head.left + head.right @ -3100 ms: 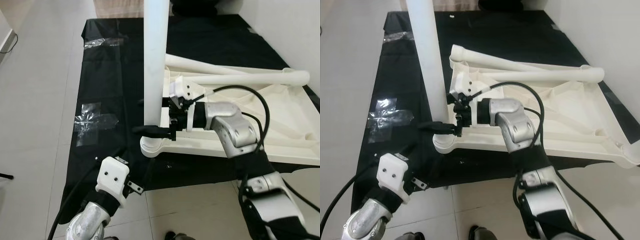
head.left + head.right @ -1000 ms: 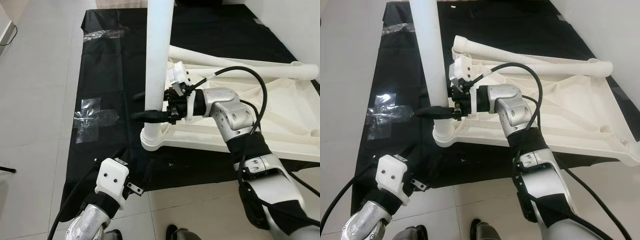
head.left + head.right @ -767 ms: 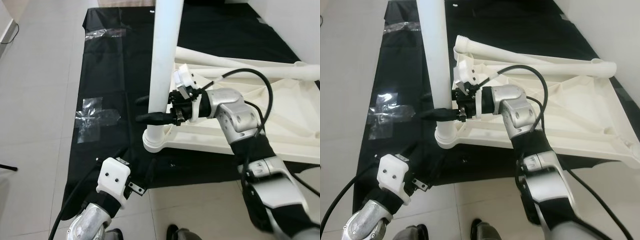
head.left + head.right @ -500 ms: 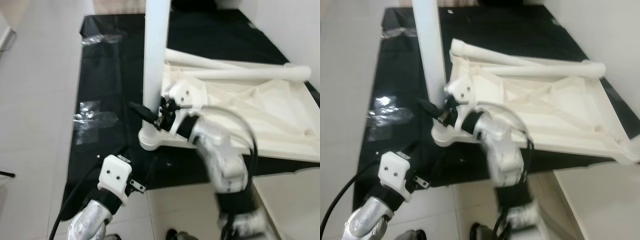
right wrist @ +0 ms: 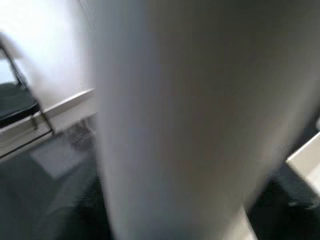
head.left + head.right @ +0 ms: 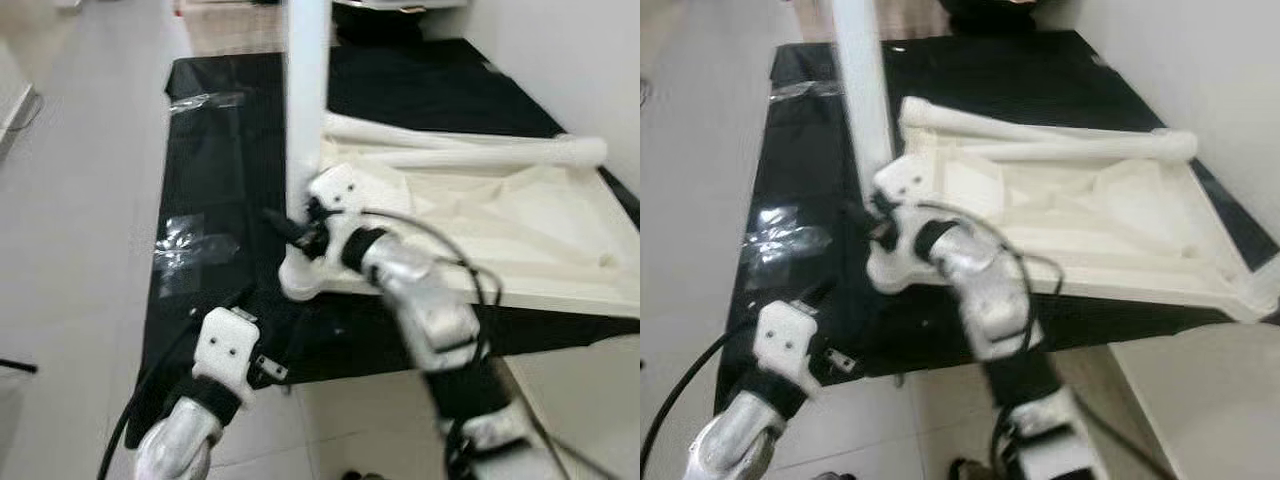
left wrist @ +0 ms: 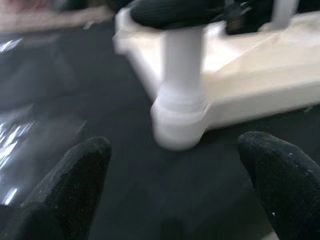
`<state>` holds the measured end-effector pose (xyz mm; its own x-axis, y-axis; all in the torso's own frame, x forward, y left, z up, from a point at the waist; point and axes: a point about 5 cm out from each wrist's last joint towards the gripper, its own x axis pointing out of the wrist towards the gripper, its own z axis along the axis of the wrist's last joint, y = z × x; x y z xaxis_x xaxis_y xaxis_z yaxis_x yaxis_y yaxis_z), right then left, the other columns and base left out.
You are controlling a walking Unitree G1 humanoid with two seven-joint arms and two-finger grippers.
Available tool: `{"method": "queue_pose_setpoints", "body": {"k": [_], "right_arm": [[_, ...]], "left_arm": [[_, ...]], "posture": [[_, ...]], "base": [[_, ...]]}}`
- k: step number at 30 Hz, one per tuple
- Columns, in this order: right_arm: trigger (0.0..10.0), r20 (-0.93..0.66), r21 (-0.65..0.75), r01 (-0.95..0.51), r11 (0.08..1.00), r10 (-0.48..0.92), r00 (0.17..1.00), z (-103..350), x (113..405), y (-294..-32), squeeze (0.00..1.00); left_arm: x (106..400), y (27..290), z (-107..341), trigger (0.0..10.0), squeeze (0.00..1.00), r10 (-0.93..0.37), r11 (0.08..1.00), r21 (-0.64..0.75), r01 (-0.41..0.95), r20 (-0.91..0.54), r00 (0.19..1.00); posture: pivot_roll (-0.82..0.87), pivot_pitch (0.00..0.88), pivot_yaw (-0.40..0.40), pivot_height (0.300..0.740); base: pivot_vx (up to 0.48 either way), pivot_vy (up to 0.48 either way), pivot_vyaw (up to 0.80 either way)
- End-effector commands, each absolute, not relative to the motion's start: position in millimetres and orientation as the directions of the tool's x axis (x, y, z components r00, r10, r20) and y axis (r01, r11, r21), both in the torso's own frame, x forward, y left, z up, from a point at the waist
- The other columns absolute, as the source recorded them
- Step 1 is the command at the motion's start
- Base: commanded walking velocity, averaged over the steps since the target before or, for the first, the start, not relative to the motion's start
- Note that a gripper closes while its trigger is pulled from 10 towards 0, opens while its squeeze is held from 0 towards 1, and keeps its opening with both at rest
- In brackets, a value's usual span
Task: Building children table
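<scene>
Black sheeting covers the work table. At frame centre the upturned tabletop has one leg standing in its corner socket, right pincer around it; two legs (unfitted) remain. Left pincer spread wide, empty.
</scene>
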<state>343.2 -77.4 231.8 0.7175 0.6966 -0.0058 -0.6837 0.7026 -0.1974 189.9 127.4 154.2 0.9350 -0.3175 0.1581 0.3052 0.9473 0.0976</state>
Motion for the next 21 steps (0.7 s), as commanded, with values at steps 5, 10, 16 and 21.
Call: {"method": "queue_pose_setpoints", "body": {"k": [5,10,16,21], "right_arm": [[10.0,-0.023,-0.257,-0.796,0.548,0.82,0.572,245,350,-98,1.0],[10.0,-0.104,-0.326,-0.852,0.409,0.88,0.463,257,364,-109,0.0],[10.0,-0.089,-0.295,-0.921,0.254,0.953,0.291,274,366,-102,0.0],[3.5,-0.074,-0.228,-0.962,0.148,0.983,0.169,279,366,-99,0.0]], "left_arm": [[167,122,168,10.0,0.0,-0.349,0.936,0.107,0.335,0.173,0.921],[140,126,184,10.0,0.0,-0.354,0.934,0.102,0.341,0.16,0.921],[130,135,195,10.0,0.0,-0.316,0.947,0.107,0.302,0.161,0.935],[129,136,197,10.0,0.0,-0.302,0.952,0.103,0.288,0.167,0.938]], "posture": [[0.09,0.206,-0.092,0.74],[0.12,0.209,-0.09,0.74],[0.14,0.198,-0.093,0.74],[0.14,0.188,-0.101,0.74]], "base": [[0.0,0.0,0.0],[0.0,0.0,0.0],[0.0,0.0,0.0],[0.0,0.0,0.0]]}}
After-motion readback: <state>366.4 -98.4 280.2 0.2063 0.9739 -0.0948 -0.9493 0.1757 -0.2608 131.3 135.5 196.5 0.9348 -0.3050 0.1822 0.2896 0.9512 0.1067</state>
